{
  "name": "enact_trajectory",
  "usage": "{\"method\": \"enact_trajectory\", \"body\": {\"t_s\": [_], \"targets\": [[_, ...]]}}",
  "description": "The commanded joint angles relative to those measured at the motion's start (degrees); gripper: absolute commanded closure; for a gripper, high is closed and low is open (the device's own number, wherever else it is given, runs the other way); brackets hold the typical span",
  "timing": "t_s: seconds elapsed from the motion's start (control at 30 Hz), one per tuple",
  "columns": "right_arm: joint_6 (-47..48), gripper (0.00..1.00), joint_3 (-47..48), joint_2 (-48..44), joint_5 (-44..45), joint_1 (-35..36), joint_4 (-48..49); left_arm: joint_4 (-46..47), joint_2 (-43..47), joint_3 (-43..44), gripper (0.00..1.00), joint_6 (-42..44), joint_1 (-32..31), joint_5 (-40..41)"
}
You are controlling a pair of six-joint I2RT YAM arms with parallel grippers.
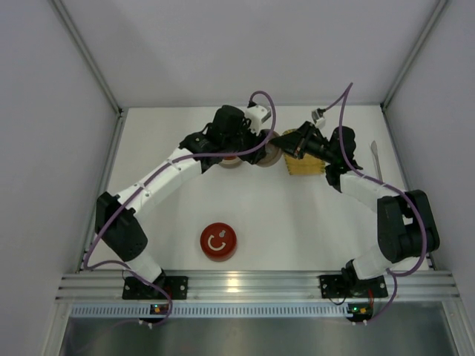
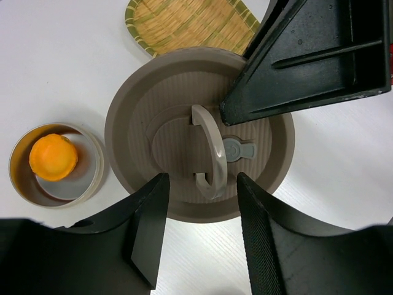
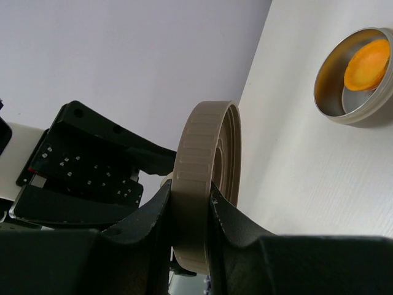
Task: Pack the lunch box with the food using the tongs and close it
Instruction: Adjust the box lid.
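A shallow round metal lunch box [image 2: 91, 178] stands open on the white table with one orange-yellow piece of food [image 2: 53, 157] in it; it also shows in the right wrist view [image 3: 331, 101]. My right gripper [image 3: 189, 192] is shut on the rim of a round taupe lid [image 2: 135, 141] with a loop handle. My left gripper [image 2: 201, 203] is open, its fingers on either side of that handle, just short of the lid's face. In the top view both grippers meet at the back centre, left [image 1: 251, 154] and right [image 1: 286, 141]. Slim silver tongs [image 1: 376, 159] lie at the far right.
A woven yellow tray [image 1: 304, 165] lies under the right wrist, just behind the lid in the left wrist view [image 2: 184, 24]. A red round lid [image 1: 218, 242] lies near the front centre. White walls enclose the table on three sides.
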State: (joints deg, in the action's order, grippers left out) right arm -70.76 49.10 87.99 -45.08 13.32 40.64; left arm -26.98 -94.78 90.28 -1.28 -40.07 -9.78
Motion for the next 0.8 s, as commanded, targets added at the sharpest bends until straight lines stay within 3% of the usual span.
{"method": "enact_trajectory", "body": {"t_s": [0.0, 0.27, 0.57, 0.67, 0.7, 0.73, 0.77], "targets": [[-0.7, 1.00, -0.1, -2.7, 0.5, -0.2, 3.3, 2.5, -0.1, 2.5, 0.48, 0.8, -0.2, 1.7], [-0.8, 1.00, 0.3, -2.5, 0.0, -0.2, 3.4, 3.3, -0.8, 3.1, 0.58, 0.1, -0.2, 2.0], [-0.3, 1.00, 0.7, -2.5, -0.2, -0.1, 2.4, 3.0, -2.2, 4.6, 0.84, -1.1, -0.2, -1.0], [0.0, 0.98, 1.3, -2.3, -0.4, -0.2, 1.8, 2.8, -1.6, 4.5, 0.97, -1.3, -0.2, -3.0], [0.4, 0.90, 1.7, -2.0, -0.4, -0.1, 1.1, 2.6, -1.4, 4.5, 1.00, -1.4, -0.2, -3.3], [1.0, 0.63, 2.7, -1.9, -0.6, -0.2, -0.5, 2.1, -1.3, 4.8, 1.00, -1.5, -0.2, -3.7], [2.5, 0.47, 3.2, -1.8, -1.3, -0.3, -1.1, 1.6, -1.2, 5.1, 1.00, -2.0, -0.2, -3.4]]}}
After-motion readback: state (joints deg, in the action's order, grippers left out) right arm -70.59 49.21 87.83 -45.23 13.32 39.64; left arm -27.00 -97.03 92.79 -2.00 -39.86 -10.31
